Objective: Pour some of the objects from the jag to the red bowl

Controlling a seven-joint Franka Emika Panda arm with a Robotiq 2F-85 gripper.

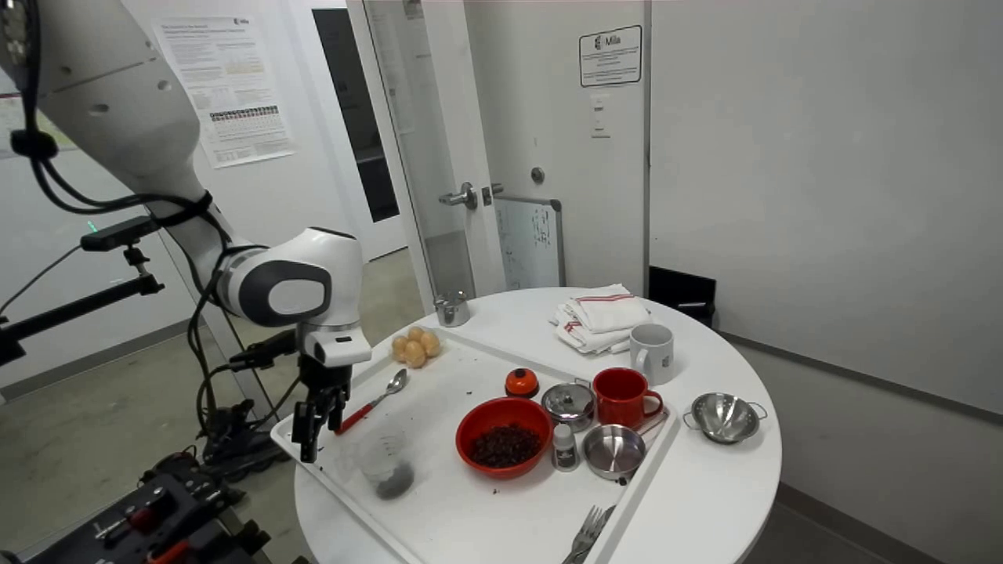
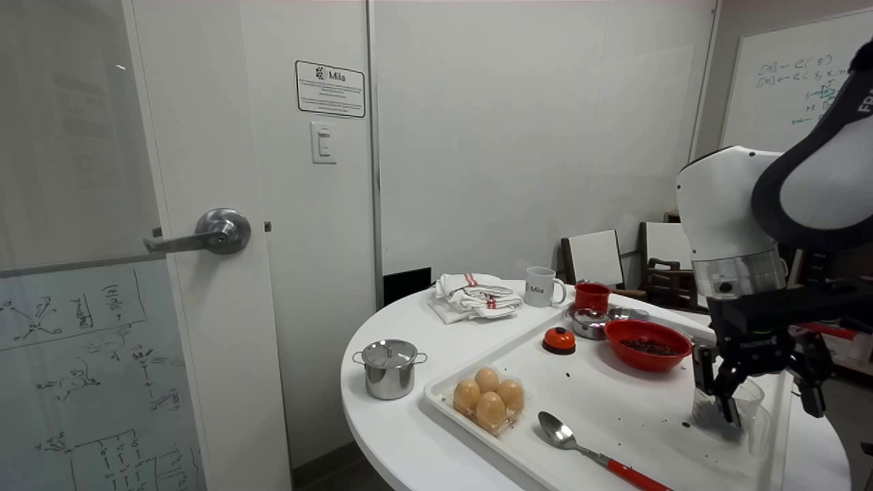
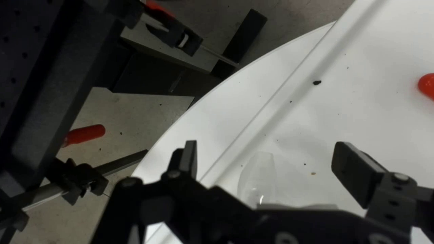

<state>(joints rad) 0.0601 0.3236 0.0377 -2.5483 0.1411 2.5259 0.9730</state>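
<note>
White arm (image 1: 149, 125), dark joint band (image 1: 255, 294), black cables (image 1: 31, 110), black jaws

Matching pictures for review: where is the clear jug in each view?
In an exterior view: clear jug, low, left of centre.
In an exterior view: clear jug, lower right.
Wrist view: apparently the clear jug, low, right of centre, partly behind the gripper.
Shared landmark: the white tray.

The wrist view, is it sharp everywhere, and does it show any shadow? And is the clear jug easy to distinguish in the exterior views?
Wrist view: nearest parts of the gripper look dark and slightly blurred; a soft shadow lines the inside edge of the tray. Both exterior views: not really, the clear jug blends into the white tray, while its dark bottom stands out.
</note>
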